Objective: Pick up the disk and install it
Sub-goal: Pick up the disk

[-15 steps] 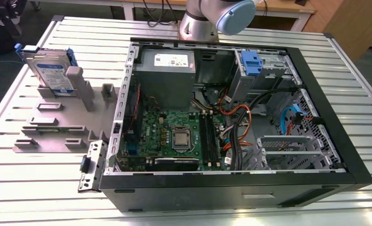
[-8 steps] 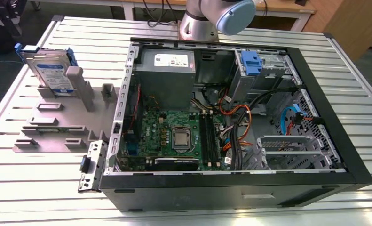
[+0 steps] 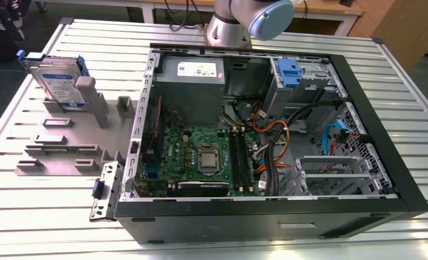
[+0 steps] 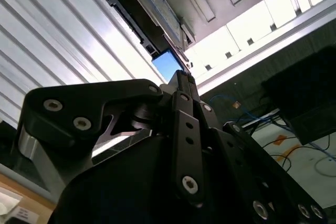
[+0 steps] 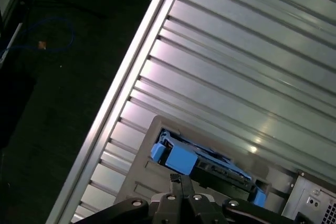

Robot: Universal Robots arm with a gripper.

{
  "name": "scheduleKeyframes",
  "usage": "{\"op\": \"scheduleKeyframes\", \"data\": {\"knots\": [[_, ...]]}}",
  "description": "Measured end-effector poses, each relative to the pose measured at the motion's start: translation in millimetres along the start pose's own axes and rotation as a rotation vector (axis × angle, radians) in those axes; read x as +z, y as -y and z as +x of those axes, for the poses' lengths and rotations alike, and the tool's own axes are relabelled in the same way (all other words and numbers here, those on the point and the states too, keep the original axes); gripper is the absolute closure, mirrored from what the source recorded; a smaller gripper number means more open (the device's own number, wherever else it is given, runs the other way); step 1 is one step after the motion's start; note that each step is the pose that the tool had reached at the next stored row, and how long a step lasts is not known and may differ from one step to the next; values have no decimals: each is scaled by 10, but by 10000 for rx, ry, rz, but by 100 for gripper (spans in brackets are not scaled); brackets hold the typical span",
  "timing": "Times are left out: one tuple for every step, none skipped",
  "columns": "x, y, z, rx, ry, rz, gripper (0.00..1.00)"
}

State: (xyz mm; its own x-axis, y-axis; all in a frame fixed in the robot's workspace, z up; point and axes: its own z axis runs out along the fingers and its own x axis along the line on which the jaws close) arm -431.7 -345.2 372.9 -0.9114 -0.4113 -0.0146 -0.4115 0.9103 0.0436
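Observation:
The disk [image 3: 56, 80], a silver drive with a white-and-blue label in a blue carrier, stands on edge in a grey holder [image 3: 77, 135] at the exterior view's left, outside the computer case. Both wrist views look along my gripper toward it. In the first wrist view the gripper [image 5: 176, 178] is shut, its fingertips pressed together with nothing between them, just short of the disk's blue carrier [image 5: 181, 159]. The second wrist view shows the shut gripper [image 4: 183, 77] close to the disk [image 4: 155, 4], apart from it.
An open computer case [image 3: 387, 135] lies on the ribbed metal table [image 3: 47, 216], with the motherboard [image 3: 203, 157] and cables exposed. A blue bracket [image 3: 289, 72] sits in its drive bay. The arm's base [image 3: 232, 24] stands behind the case. The table edge [image 5: 126, 72] borders dark floor.

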Motion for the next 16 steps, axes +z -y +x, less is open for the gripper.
{"op": "scheduleKeyframes", "data": {"knots": [[0, 0, 0, -168, -8, -3, 89], [0, 0, 0, -326, -14, -5, 89], [0, 0, 0, -491, -22, -8, 89], [0, 0, 0, -648, -28, -10, 89], [0, 0, 0, -807, -35, -12, 89], [0, 0, 0, -963, -42, -14, 89], [0, 0, 0, -1118, -49, -17, 89], [0, 0, 0, -1267, -55, -19, 89], [0, 0, 0, -1402, -61, -21, 89], [0, 0, 0, -1479, -64, -22, 89], [0, 0, 0, -1508, -66, -23, 89], [0, 0, 0, -1512, -67, -22, 89], [0, 0, 0, -1516, -67, -23, 89], [0, 0, 0, -1520, -67, -23, 89], [0, 0, 0, -1520, -66, -23, 89], [0, 0, 0, -1520, -67, -23, 89]]}}
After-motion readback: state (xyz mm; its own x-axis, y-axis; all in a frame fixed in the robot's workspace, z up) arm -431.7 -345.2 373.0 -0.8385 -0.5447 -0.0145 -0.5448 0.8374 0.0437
